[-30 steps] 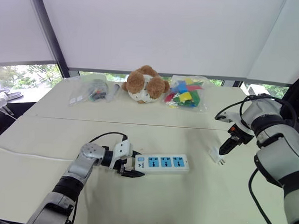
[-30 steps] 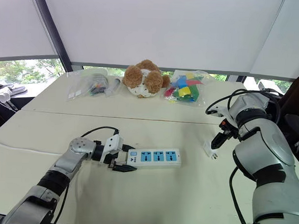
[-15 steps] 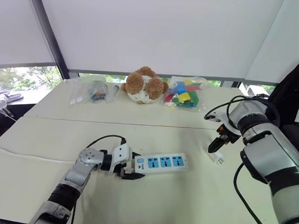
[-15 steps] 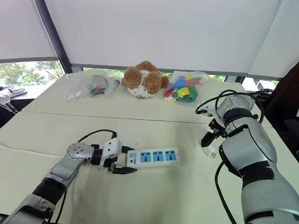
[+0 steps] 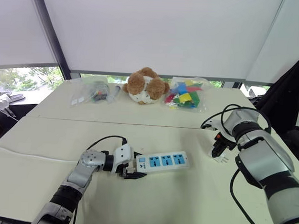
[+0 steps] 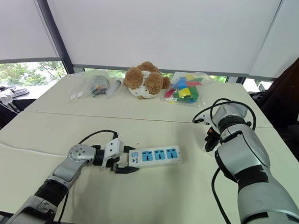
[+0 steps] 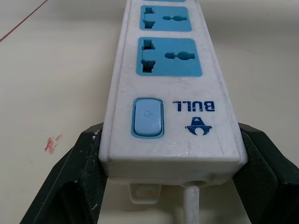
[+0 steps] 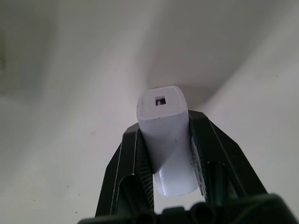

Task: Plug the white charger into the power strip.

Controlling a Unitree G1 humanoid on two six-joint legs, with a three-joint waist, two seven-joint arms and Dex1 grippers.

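You have the white charger [image 8: 167, 149] clamped in your right gripper [image 8: 166, 127] at the table's [image 5: 161, 206] right side, well apart from the power strip [image 5: 162, 161]. Your left gripper [image 7: 170, 133] clamps the strip's switch end.

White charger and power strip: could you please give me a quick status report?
Left gripper shut on power strip, switch end. Right gripper shut on white charger, apart from strip. Sockets empty, nothing between.

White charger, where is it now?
In the right wrist view the white charger is pinched in the right tool, at the right side of the table, well right of the power strip.
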